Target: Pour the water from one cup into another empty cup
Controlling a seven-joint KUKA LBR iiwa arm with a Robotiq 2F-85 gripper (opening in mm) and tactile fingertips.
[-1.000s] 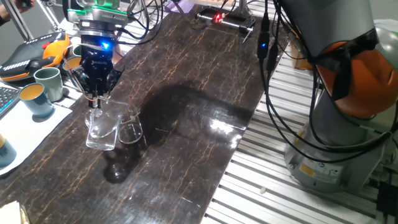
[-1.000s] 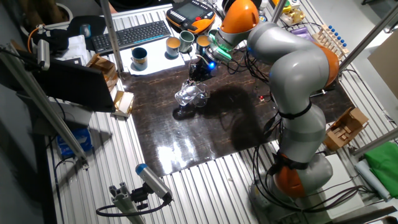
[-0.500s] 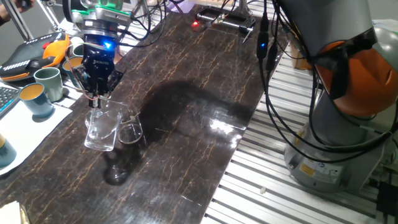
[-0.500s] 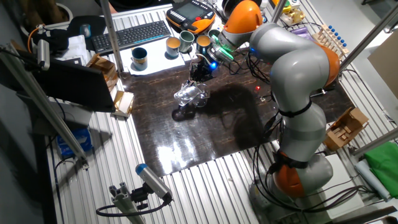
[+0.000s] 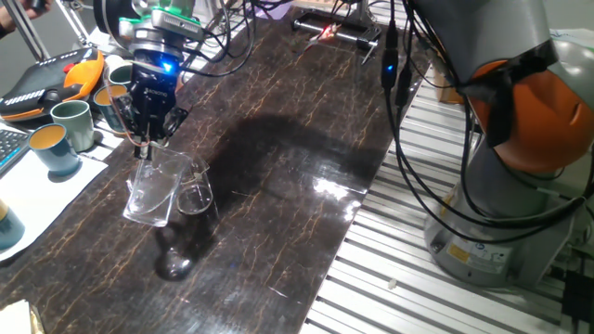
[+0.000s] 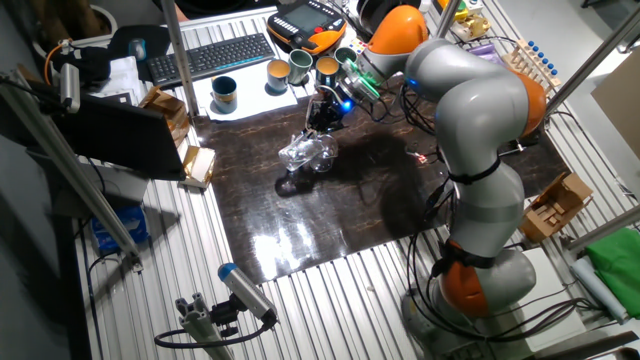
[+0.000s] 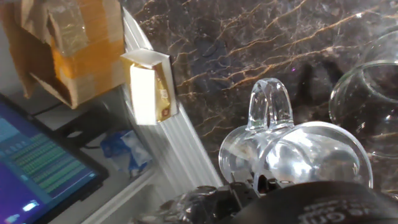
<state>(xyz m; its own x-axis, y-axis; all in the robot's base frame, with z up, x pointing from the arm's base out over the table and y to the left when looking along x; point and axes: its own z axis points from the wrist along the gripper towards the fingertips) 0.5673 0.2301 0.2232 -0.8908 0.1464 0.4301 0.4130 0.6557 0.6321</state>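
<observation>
My gripper [image 5: 147, 147] is shut on the rim of the taller clear tumbler [image 5: 151, 190] and holds it tilted, its mouth leaning toward the shorter clear glass [image 5: 196, 197], which stands right beside it on the dark marbled table [image 5: 278, 167]. The two glasses touch or nearly touch. In the other fixed view the gripper [image 6: 320, 125] is over the tumbler [image 6: 299, 153], with the shorter glass [image 6: 323, 151] next to it. In the hand view the held tumbler [image 7: 292, 155] fills the lower middle and the shorter glass's rim [image 7: 373, 93] is at the right. I cannot make out the water.
Coloured mugs [image 5: 72, 122] and an orange teach pendant [image 5: 51, 79] stand left of the table. A keyboard [image 6: 215, 55] lies behind. Cardboard boxes [image 6: 165, 108] and a small white box [image 7: 149, 87] sit by the table's edge. Cables [image 5: 399, 111] hang at the right.
The wrist has shifted slightly and turned, and the held tumbler has tilted a little more toward the shorter glass. The shorter glass has not moved.
</observation>
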